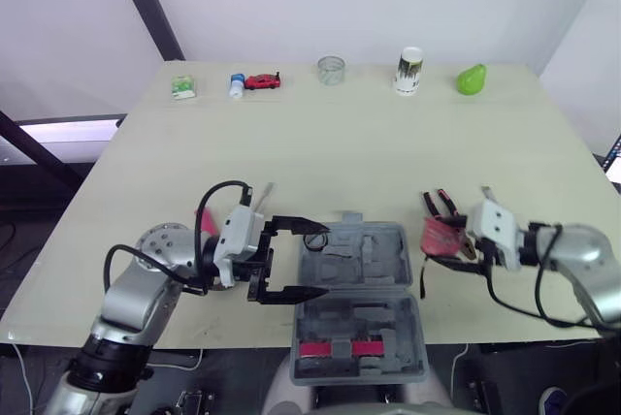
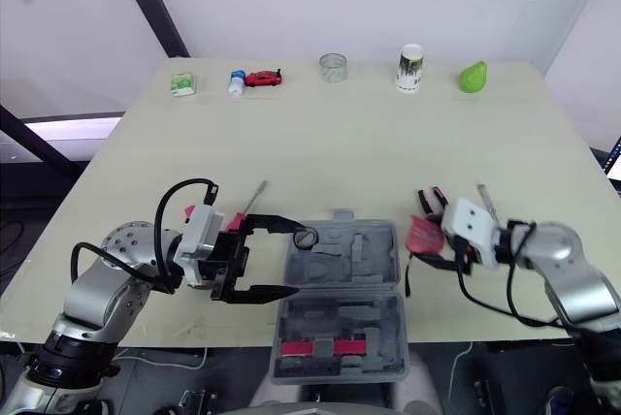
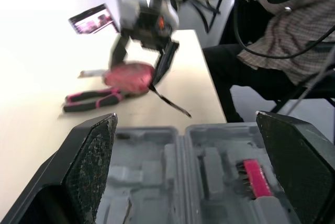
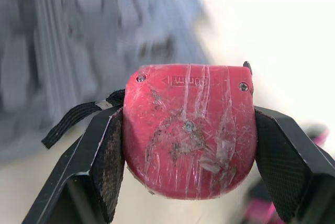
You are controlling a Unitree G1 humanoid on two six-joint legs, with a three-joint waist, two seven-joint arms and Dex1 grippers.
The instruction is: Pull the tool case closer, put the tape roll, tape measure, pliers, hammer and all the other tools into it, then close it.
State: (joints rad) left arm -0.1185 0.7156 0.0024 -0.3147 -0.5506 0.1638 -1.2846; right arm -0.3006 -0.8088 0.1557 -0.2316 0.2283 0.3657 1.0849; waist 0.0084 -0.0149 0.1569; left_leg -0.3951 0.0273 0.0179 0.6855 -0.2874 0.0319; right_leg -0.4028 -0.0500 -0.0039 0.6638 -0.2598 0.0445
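Half done at most: case (image 1: pixel 354 274) lying open at near edge of desk (image 1: pixel 369 143), between both arms, so prob. close enough already; front half seemingly overhanging edge a bit. Clamped R hand (image 1: pixel 448 239) on red tape measure (image 4: pixel 188 130), pads on its two edges, strap (image 4: pixel 73 122) dangling. Held just right of case, presumably for carrying across & dropping into a moulded recess. L hand (image 1: pixel 327 261) moving w/ fingers wide apart, gripping nothing, tips over case's left side. Too high to steady case vs sliding during loading from R side. Near far fingertip, small black ring (image 1: pixel 315 238) in case corner, maybe tape roll; can't say for sure. Pliers (image 3: pixel 93 100) w/ pink grips on desk just beside tape measure, on its far side, not yet packed. Pink strip (image 1: pixel 335 347) already seated in front half. Pink tool (image 1: pixel 206 219) behind L wrist, mostly hidden, so can't name it. Next, by my guess: matching tape measure to right recess, then pliers etc.; no closing before flush seating of all tools
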